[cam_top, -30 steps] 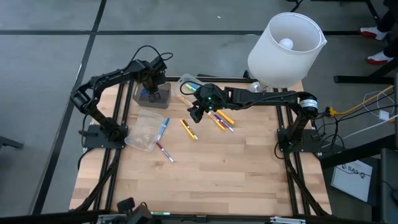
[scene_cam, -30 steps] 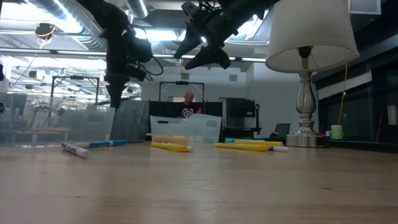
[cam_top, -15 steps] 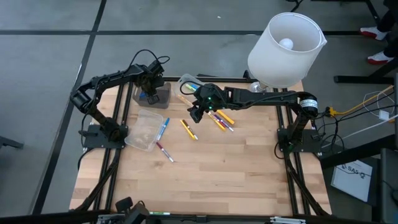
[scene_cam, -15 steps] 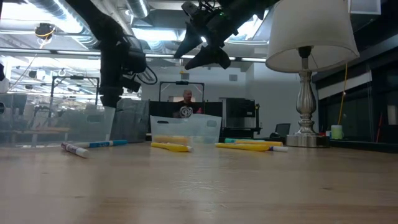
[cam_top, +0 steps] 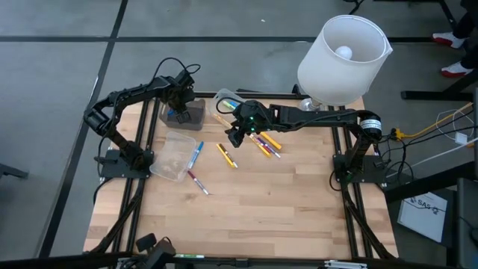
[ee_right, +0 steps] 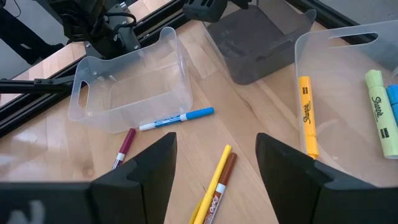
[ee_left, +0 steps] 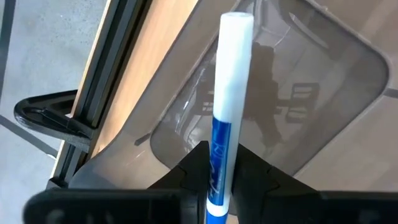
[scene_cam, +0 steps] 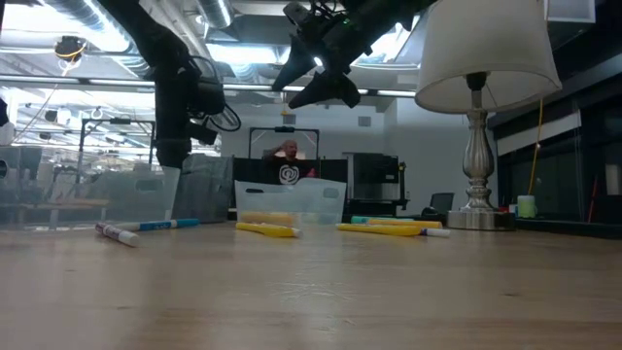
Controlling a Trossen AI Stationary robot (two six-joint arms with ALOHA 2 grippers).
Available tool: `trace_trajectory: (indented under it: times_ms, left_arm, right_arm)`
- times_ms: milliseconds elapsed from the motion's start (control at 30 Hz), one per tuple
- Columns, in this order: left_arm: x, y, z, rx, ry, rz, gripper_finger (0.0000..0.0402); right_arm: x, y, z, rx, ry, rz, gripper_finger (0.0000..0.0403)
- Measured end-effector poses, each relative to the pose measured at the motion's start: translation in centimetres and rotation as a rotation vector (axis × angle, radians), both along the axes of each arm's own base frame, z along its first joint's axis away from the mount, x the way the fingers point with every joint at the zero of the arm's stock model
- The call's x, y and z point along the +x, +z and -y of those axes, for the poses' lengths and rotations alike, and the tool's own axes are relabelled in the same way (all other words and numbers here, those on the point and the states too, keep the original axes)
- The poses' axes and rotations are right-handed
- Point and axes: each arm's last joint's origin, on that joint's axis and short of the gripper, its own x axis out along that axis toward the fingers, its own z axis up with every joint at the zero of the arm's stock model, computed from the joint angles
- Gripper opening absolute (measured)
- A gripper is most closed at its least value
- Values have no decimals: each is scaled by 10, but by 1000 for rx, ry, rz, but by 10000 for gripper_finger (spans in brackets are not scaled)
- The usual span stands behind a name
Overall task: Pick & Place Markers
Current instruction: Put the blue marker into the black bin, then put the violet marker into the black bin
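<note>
Left gripper (ee_left: pixel 221 177) slightly shifted over wooden table (cam_top: pixel 284 202) (room behind unchanged).

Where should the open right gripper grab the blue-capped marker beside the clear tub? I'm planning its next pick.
Grip the blue-capped marker at mid-barrel, coming from above with the fingers across its width. It lies flat on the table with bare wood along one side; the clear tub crowds the other. The right gripper is open.
</note>
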Motion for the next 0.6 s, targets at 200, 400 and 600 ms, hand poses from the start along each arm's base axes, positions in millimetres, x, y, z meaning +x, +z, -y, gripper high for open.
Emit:
trace_trajectory:
  times_ms: [200, 400, 600]
  left_arm:
    - [0, 0, 0, 0, -1, 0, 54]
    - [0, 0, 0, 0, -1, 1, 73]
    - [0, 0, 0, 0, 0, 0, 91]
  right_arm:
    - [0, 0, 0, 0, 0, 0, 217]
    - [0, 0, 0, 0, 0, 0, 217]
    - [0, 0, 0, 0, 1, 0, 217]
